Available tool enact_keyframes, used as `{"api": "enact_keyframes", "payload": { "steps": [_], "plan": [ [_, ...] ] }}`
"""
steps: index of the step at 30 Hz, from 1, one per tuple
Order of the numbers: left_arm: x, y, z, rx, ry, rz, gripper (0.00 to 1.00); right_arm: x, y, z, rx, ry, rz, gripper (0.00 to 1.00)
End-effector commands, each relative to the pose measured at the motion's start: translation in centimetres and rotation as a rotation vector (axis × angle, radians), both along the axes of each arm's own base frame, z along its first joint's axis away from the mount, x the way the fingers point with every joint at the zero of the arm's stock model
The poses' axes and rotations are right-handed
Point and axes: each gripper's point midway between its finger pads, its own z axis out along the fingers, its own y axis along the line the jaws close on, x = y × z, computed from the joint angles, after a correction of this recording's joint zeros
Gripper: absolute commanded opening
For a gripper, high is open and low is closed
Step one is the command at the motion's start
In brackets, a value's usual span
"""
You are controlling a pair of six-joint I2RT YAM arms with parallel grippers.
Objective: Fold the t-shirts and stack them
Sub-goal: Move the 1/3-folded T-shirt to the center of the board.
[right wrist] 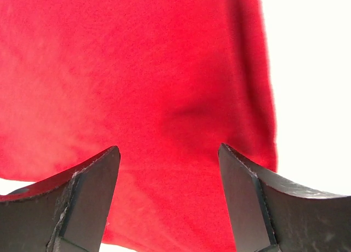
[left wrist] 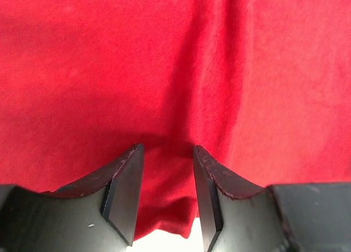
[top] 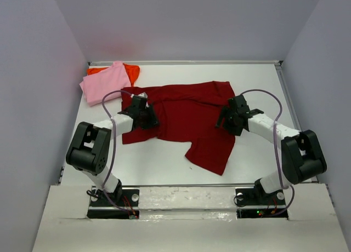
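A dark crimson red cloth t-shirt [top: 186, 112] lies spread across the middle of the white table [top: 164, 170]. One part of it trails toward the near edge, right of centre. Both arms reach in over it from the near side.

The left gripper [top: 143, 114] sits over the shirt's left edge. In the left wrist view its two black fingers [left wrist: 123, 192] stand partly apart just above the red cloth [left wrist: 109, 71]. A raised crease runs away from the gap between them. The inner faces of the pads show bare, so nothing is clamped. A sliver of white table shows at the cloth's near edge.

The right gripper [top: 226, 118] is over the shirt's right side. Its jaws are spread wide and hold nothing. In the right wrist view the crimson cloth [right wrist: 137, 71] fills the space between and beyond the fingers [right wrist: 90, 197]. The shirt's edge runs just to the right, with bare table [right wrist: 312, 71] past it.

In the far left corner, well apart from both grippers, a light pink cloth t-shirt [top: 104, 83] lies folded. It rests partly on a bright orange-red cloth t-shirt [top: 131, 72], which shows at its far and right sides. The pink shirt's near corner comes close to the crimson shirt's far left corner. Nothing lies between either gripper and the crimson cloth.
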Motion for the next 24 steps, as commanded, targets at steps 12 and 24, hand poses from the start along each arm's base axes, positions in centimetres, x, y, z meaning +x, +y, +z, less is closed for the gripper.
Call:
{"api": "enact_keyframes", "payload": {
  "steps": [12,24],
  "plan": [
    [2.8,6.5,15.7,0.293,-0.309,0.137,0.51,0.9,0.7,5.1,0.079,-0.170,0.110,0.77],
    [1.8,9.7,27.8,0.311,-0.748,0.211,0.59,6.6,5.3,0.2,0.167,-0.098,0.231,0.75]
  ]
}}
